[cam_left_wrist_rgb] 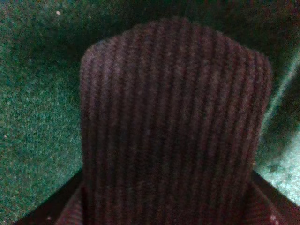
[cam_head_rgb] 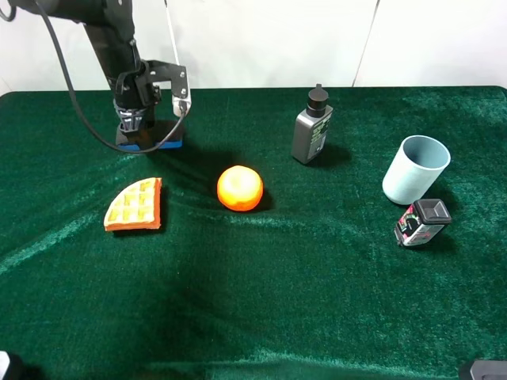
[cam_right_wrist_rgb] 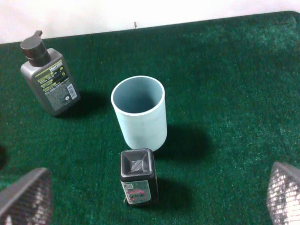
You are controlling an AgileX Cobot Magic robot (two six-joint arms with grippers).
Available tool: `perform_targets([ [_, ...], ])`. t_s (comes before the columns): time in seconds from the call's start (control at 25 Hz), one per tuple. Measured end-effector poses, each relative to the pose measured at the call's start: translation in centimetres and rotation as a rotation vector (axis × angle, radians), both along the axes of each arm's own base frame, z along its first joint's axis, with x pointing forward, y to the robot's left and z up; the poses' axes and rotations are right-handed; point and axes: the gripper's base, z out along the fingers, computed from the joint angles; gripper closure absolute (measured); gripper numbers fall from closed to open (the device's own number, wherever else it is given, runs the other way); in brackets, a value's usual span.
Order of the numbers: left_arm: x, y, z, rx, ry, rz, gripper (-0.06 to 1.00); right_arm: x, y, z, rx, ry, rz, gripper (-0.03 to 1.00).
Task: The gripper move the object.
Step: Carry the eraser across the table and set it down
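The eraser (cam_head_rgb: 154,141), with a dark felt top and a thin blue base, sits at the back left of the green cloth. My left gripper (cam_head_rgb: 132,128) stands straight over it with its fingers down on it. In the left wrist view the ribbed felt top (cam_left_wrist_rgb: 173,122) fills the frame between the dark fingers (cam_left_wrist_rgb: 44,211), which press against its sides. My right gripper (cam_right_wrist_rgb: 154,199) is open and empty, with its mesh-padded fingertips (cam_right_wrist_rgb: 23,197) wide apart. It hangs back from the cup, high at the front right (cam_head_rgb: 483,369).
An orange waffle wedge (cam_head_rgb: 135,205) and an orange (cam_head_rgb: 240,188) lie in front of the eraser. A grey pump bottle (cam_head_rgb: 312,128) stands at the back middle. A light blue cup (cam_head_rgb: 415,169) and a small dark box (cam_head_rgb: 421,222) are at the right.
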Motion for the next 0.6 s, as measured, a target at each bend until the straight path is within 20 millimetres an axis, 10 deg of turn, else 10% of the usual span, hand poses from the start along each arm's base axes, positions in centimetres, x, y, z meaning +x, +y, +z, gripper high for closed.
perform_targets([
  [0.6,-0.8,-0.9,3.6,-0.019,-0.040,0.000,0.36,0.0,0.0,0.0,0.000,0.000,0.000,0.27],
])
